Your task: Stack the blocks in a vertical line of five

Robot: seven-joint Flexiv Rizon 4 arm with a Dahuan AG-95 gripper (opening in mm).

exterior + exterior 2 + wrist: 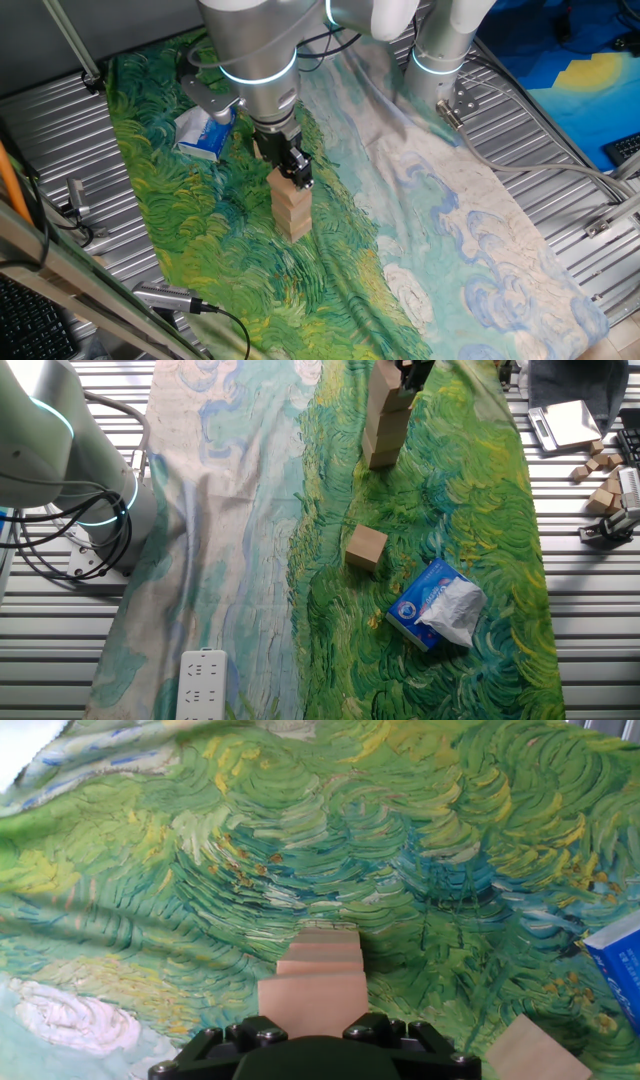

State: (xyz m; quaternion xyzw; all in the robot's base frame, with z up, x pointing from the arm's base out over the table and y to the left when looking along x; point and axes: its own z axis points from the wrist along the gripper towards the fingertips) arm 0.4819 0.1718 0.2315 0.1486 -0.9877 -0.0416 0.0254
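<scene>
Blocks: stack [291,205] stands mid painted cloth [200,200], four cubes by hand-view count. Hand [297,174] sits at stack top; looks closed on top block, likely steadying it for square seating, though fingers not clearly seen, so cannot tell for certain. Loose block [366,546] lies on cloth at 6 o'clock from stack in other fixed view, apart from it; judged fifth, not yet placed. Blue-and-white packet [437,603] at 4 o'clock from loose block, near, clear of stack. Spare cubes [597,470] on bare table, far right.
</scene>
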